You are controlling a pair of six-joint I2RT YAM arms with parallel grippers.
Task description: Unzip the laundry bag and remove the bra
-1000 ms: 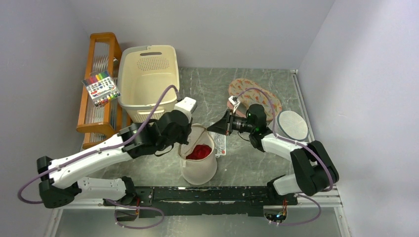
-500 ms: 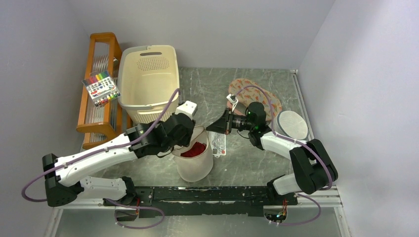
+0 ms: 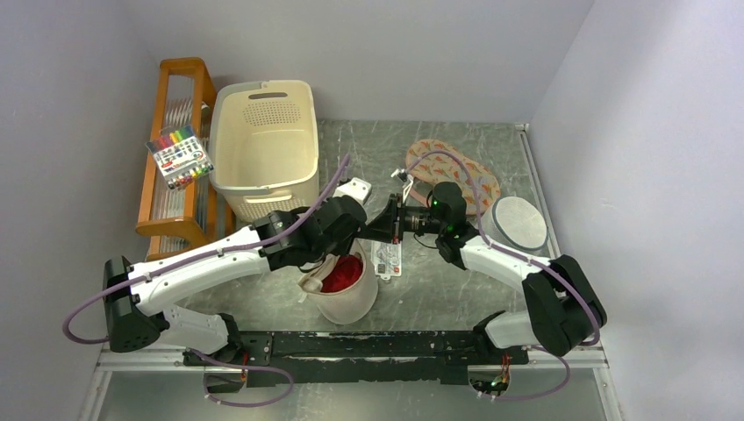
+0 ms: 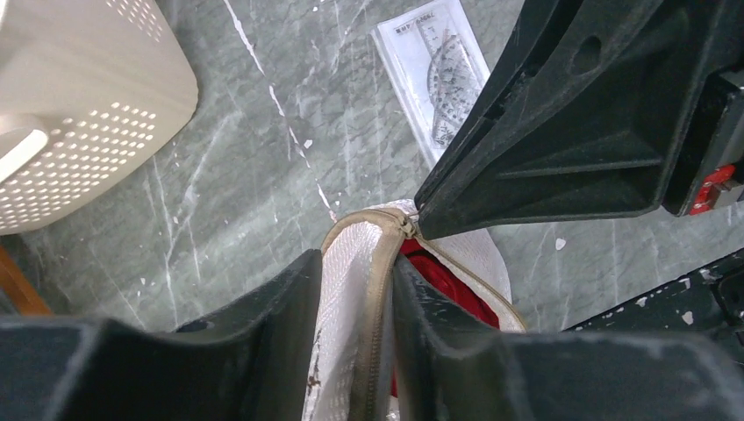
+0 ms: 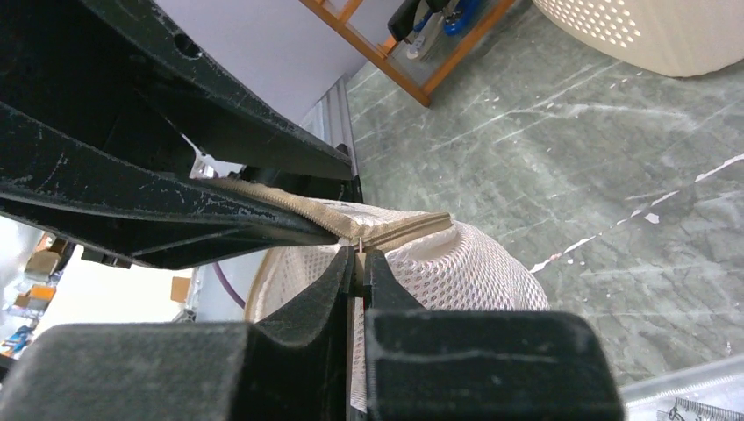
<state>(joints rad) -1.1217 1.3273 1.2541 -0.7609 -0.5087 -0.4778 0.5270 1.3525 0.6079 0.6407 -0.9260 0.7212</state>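
Cream-beige mesh makes up the laundry bag (image 3: 351, 303), which stands near the front middle of the grey marbled table (image 4: 263, 158). Its zip is partly undone and the red bra (image 3: 340, 274) shows inside. On the left gripper (image 4: 354, 261) the jaws are spread, with the bag's zipped rim standing between the fingers. On the right gripper (image 5: 360, 260) the jaws are pressed together, pinching the zip pull (image 5: 360, 248) at the top of the rim. Just beyond the bag lies a clear packet (image 4: 439, 70) holding a protractor; its printed heading is too blurred to read. Farther left, a marker pack (image 3: 180, 158) lies on a wooden rack (image 3: 180, 79) beside a cream basket (image 3: 263, 145), and any lettering on it is too small to read.
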